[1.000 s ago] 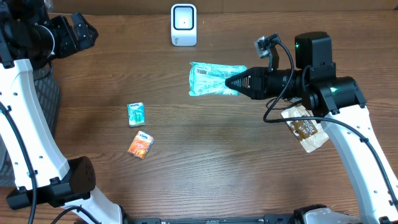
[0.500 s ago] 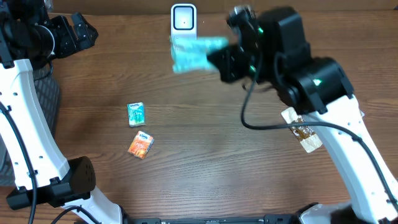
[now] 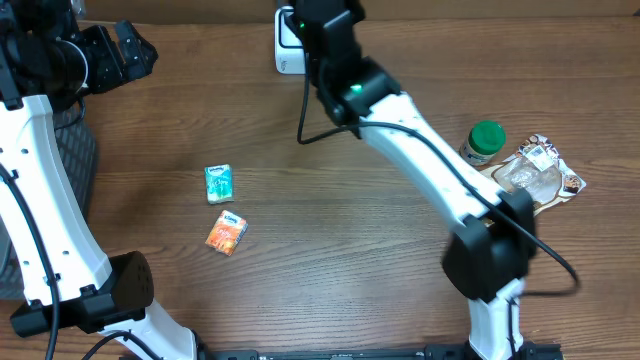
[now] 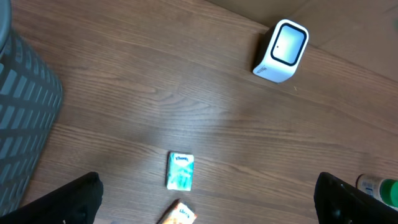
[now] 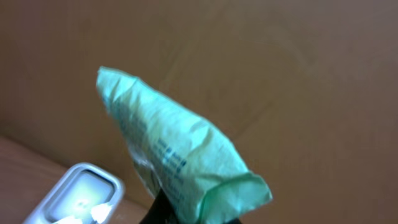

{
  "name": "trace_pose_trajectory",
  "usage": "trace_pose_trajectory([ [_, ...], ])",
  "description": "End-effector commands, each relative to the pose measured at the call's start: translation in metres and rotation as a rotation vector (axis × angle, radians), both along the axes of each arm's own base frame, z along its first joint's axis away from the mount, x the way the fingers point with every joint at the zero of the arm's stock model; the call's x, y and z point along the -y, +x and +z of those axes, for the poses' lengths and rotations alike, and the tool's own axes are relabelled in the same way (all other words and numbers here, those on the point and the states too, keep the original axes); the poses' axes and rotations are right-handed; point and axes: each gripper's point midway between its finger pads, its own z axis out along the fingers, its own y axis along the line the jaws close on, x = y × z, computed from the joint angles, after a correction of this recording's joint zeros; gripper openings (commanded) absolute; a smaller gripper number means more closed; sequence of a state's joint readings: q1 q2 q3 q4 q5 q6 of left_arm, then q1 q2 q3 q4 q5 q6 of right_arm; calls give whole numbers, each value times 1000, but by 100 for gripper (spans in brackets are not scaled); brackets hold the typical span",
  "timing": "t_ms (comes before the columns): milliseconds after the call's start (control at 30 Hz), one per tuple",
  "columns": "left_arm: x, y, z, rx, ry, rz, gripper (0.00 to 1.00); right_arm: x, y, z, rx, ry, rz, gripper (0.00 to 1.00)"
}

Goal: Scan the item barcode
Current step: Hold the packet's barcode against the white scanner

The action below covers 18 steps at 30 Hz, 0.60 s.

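1. One second has taken the right arm from the right middle of the overhead view up to the top centre. It now reaches over the scanner [image 3: 283, 52], and in that view the arm hides the item.
2. The right fingers [image 5: 163, 211] are pinched fully together on the lower end of the green packet [image 5: 177, 165]. In the wrist view the packet stands tilted up and to the left, clear of the bench, with the scanner's lit window at lower left, close below it.
3. For the task, this means the packet has gone from being carried across the bench to being held at the reader, so the presenting step looks to be under way. (I cannot tell whether the barcode faces the window; only small print shows on the visible side.)
4. The left fingers [image 4: 78, 199] are spread as wide as they go and hold nothing. That arm sits at the upper left of the overhead view and has not moved.
5. The right arm's swing has uncovered a green-capped bottle [image 3: 486, 140] and a clear wrapper [image 3: 537, 175] at the right edge. The teal pack [image 3: 219, 183] and orange pack [image 3: 227, 232] lie left of centre, untouched.
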<state>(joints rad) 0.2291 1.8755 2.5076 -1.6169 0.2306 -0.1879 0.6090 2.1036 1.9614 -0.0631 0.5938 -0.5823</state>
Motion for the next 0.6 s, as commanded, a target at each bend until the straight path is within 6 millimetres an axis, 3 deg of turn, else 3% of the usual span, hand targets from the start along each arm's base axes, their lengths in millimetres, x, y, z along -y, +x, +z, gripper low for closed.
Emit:
trace_pose_trajectory([
  [0,0,-2,7,19,1,9,100,5,19,-13,58,-309,-44,4],
  [167,0,-2,7,19,1,9,99,-5,44,-46,145,-300,-69,4],
  [300,0,-2,7,19,1,9,100,-13,57,-90,127,-390,-45,4],
  [467,0,-2,7,19,1,9,100,-5,69,-134,81,-420,-56,4],
  [567,0,-3,7,18,0,9,99,-3,71,-149,61,-433,-55,4],
])
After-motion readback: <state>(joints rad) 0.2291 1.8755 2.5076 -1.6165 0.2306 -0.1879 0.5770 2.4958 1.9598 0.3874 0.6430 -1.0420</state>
